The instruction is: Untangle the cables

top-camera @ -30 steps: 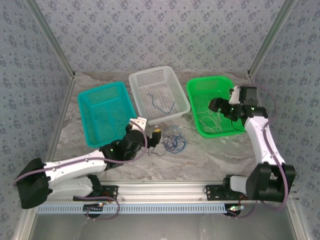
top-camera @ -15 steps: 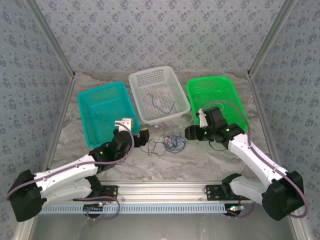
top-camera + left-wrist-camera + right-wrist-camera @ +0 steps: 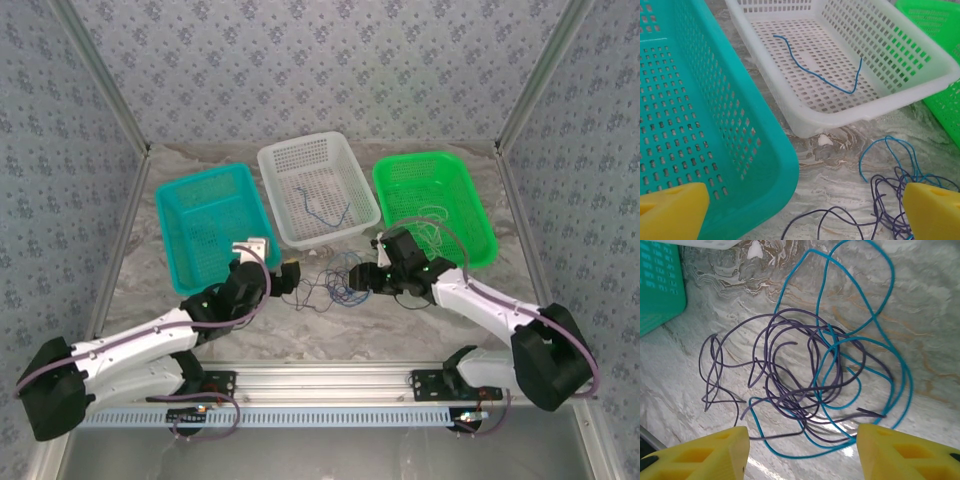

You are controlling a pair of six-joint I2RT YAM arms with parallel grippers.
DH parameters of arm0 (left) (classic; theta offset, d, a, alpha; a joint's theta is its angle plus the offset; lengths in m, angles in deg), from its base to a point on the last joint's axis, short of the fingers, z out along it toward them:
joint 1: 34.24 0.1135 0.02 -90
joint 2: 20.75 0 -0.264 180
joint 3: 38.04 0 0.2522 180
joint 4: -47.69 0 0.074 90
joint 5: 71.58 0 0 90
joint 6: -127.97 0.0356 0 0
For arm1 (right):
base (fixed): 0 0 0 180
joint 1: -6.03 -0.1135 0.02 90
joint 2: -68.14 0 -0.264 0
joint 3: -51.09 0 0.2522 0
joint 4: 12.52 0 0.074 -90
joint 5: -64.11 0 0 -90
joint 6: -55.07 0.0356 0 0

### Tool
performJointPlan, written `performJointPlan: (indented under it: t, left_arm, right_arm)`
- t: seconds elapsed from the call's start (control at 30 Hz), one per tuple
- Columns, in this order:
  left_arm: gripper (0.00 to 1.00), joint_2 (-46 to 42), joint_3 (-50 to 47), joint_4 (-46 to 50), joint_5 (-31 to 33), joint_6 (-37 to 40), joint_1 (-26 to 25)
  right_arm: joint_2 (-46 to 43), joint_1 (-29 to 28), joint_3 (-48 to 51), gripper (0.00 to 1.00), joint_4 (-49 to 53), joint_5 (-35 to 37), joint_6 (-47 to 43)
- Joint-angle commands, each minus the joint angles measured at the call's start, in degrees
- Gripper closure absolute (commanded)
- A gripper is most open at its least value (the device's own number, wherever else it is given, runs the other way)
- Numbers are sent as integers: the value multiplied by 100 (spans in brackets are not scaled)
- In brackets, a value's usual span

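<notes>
A tangle of dark purple and blue cables (image 3: 335, 285) lies on the marble table in front of the white basket (image 3: 318, 140). My right gripper (image 3: 364, 277) hovers at the tangle's right side. In the right wrist view the gripper (image 3: 802, 452) is open, its yellow fingers (image 3: 705, 455) straddling the near loops of the cables (image 3: 795, 400) with nothing pinched. My left gripper (image 3: 290, 276) is wide open at the tangle's left. From the left wrist, the gripper (image 3: 802, 215) sits well above the table, the cables (image 3: 885, 200) by its right finger. One blue cable (image 3: 815, 75) lies in the white basket. Pale cables (image 3: 430, 232) rest in the green basket (image 3: 425, 157).
A teal basket (image 3: 200, 178) stands at the back left, its corner (image 3: 775, 165) close to my left gripper. The white basket's front wall (image 3: 865, 107) is just beyond the tangle. Aluminium rails and patterned walls bound the table.
My right arm swung down from over the green basket to the tangle on the table, its jaws narrowing somewhat. The left arm drew back a little to the left.
</notes>
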Motion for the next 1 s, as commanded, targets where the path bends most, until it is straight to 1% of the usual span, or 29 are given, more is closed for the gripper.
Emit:
performJointPlan:
  t: [0.0, 0.2, 0.33, 0.43, 0.53, 0.6, 0.73, 0.8, 0.83, 0.97]
  left_arm:
    - [1, 59, 150, -48, -93, 12, 19]
    - [0, 37, 122, -61, -121, -1, 19]
    - [1, -2, 108, -65, -123, -1, 19]
    - [1, -48, 90, -48, -117, 0, 19]
    - [0, -94, 48, -66, -100, 1, 19]
    - [1, -104, 29, -66, -102, -10, 17]
    - [1, -119, 11, -79, -91, -18, 14]
    - [1, -134, 2, -82, -88, -16, 19]
    - [1, -145, 3, -79, -77, -10, 19]
    - [1, -219, -23, -48, -3, 8, 19]
  right_arm:
    - [267, -70, -83, 39, -328, -232, 468]
    - [662, -46, -251, 38, -312, -238, 674]
    - [992, -45, -330, 38, -500, -253, 767]
    - [1009, -86, -336, 39, -739, -214, 856]
    - [1010, -154, -447, 40, -649, -27, 815]
    - [1019, -169, -480, 43, -577, 96, 799]
    - [1099, -168, -504, 51, -571, 261, 821]
    - [1187, -152, -544, 57, -539, 360, 778]
    - [1238, -126, -565, 62, -526, 392, 727]
    - [1406, -54, -619, 93, -515, 517, 607]
